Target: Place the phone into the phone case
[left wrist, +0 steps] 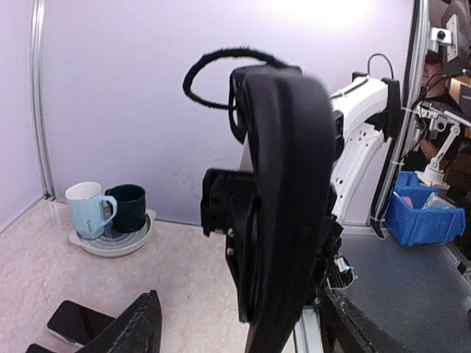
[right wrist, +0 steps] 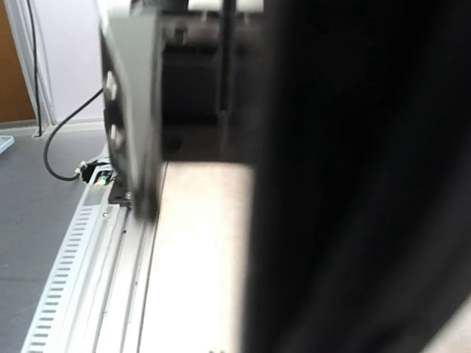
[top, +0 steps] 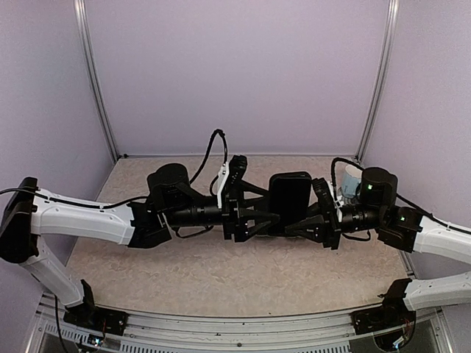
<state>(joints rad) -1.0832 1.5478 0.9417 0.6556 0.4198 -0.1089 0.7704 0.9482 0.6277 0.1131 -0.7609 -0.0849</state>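
Both arms reach in from the frame edges of the top view and meet at mid-frame, forearms nearly level above the desk (top: 221, 272). Right hand (top: 313, 209) is clamped on the right edge of the phone case (top: 291, 195), holding it clear of the desk, broad face upright and turned toward the front. Left hand (top: 274, 206) is released, jaws spread wide and facing the case's left edge; I cannot tell whether either tip touches it. In the left wrist view the case stands edge-on at centre frame, a thick curved black rim, with one of my left fingers (left wrist: 140, 327) at the bottom left and the other cut off at the bottom right. The phone (left wrist: 73, 320) lies flat on the desk at the lower left of that view, partly behind that finger; from above it is hidden under the arms. Upper left there: a pale blue mug (left wrist: 88, 209) and a dark green mug (left wrist: 129, 208) side by side on a plate (left wrist: 110, 243). A blue bin (left wrist: 423, 217) sits at the right edge. The right wrist view is mostly black blur across its right half, too close to read.
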